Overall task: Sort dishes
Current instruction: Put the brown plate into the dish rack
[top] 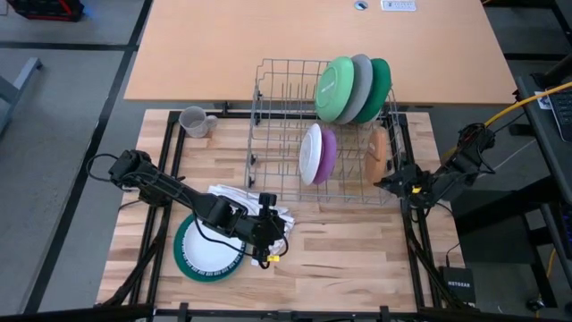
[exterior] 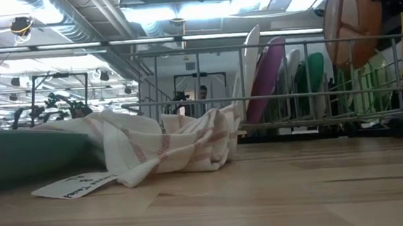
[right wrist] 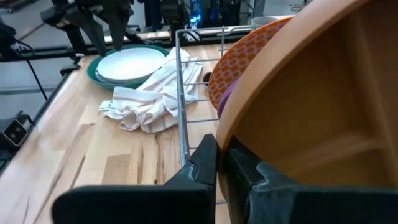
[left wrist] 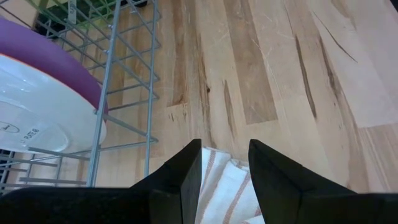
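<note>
Your right pincer point(right wrist: 217, 163) is clenched on the brown bowl's point(top: 378, 154) rim at the rack point(top: 268, 134). Lower it slowly between the wires. Your left pincer point(left wrist: 224, 168) is released.

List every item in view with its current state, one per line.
Brown bowl: on edge at the rack's right end, pinched by the right gripper.
Left gripper: fingers open over the striped cloth.
Wire rack: holds five plates upright.
Teal-rimmed plate: flat on the table.
Mug: upright, outside the rack.
</note>
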You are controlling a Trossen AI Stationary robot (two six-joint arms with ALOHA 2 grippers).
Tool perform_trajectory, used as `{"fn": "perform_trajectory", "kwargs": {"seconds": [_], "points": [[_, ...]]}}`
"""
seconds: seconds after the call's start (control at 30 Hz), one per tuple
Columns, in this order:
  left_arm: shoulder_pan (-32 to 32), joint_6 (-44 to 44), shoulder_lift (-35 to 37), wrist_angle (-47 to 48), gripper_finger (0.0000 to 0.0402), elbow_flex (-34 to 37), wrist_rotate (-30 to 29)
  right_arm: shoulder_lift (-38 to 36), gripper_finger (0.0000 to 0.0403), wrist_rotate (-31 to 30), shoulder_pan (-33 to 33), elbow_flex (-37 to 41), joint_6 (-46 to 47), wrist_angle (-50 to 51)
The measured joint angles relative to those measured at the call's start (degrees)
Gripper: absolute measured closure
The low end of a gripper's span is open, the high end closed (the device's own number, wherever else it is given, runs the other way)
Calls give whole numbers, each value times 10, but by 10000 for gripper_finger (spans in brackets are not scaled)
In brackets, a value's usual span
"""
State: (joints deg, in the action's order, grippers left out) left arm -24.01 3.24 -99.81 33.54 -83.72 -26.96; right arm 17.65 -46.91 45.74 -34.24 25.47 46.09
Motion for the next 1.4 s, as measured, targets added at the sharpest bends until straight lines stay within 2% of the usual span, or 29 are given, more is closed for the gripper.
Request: {"fn": "perform_trajectory", "kwargs": {"seconds": [0.17,0.4,0.6,0.87,1.1,1.23,1.4], "points": [[0,-2,0,0,279,0,0,-7,392,0,0,0,-10,-9],[1,-7,0,-1,279,0,0,-7,391,1,0,0,-86,-67],[1,-9,0,-2,279,0,0,-7,390,0,0,0,-75,-80],[1,-24,0,-4,279,0,0,-5,391,17,0,10,-107,-191],[1,-60,0,-28,279,0,0,-5,392,41,-1,107,-185,-367],[2,-78,0,-33,279,0,0,-6,392,57,-28,152,-213,-439],[6,-82,0,-32,279,-1,0,-5,393,149,-117,167,-216,-464]]}}
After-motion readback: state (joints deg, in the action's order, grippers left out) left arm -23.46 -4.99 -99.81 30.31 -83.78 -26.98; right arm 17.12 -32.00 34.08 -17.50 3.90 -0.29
